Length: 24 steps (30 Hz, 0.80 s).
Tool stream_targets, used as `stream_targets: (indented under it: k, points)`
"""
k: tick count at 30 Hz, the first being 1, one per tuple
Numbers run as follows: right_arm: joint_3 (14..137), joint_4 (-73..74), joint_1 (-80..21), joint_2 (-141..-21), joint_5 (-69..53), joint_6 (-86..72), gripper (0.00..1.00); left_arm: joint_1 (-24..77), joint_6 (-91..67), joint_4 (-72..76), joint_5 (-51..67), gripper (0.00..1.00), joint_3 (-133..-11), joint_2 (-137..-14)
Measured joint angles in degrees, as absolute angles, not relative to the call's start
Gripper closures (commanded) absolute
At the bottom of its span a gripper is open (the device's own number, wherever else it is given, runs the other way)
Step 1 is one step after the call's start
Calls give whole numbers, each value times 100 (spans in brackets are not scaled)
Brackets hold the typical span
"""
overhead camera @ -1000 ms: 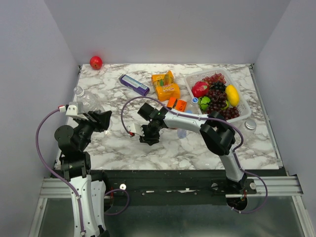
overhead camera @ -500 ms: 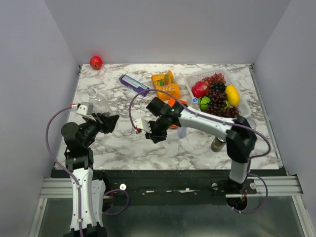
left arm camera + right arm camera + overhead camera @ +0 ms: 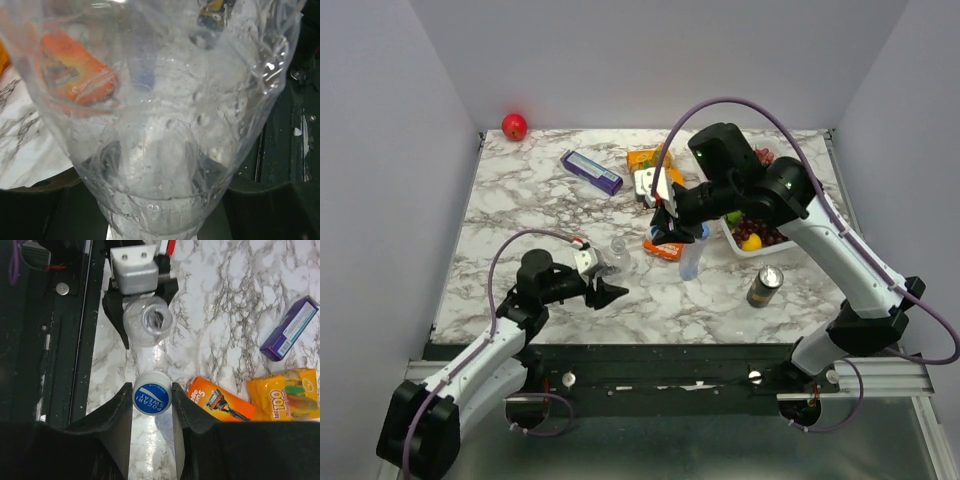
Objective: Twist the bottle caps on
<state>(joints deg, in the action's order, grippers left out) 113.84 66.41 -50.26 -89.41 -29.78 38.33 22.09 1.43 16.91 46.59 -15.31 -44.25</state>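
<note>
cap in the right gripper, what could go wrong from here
1. The cap in the right gripper is off to one side of the bottle mouth in the right wrist view; pushed down misaligned, it could cross-thread or drop.
2. The left gripper holds the bottle by its thin clear wall, so it may buckle or spin when the cap is turned.

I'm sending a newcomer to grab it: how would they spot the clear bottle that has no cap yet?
On the white marble table, look near the front edge, left of centre, where the left arm's tool grips a small clear plastic bottle. The other clear bottle to its right wears a round blue-and-white cap; this one's neck is open.
</note>
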Motion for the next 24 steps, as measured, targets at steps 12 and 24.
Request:
stream_targets:
  k: [12,24]
  points:
    - [12278,7500,-5118,-9649,-3181,4842,68,3089,386,4073,4569,100,-1319,-6335]
    - [12269,7627,-5557,-9939,-3076,5328,67,3138,211,4755,4567,100,-1236,-6394]
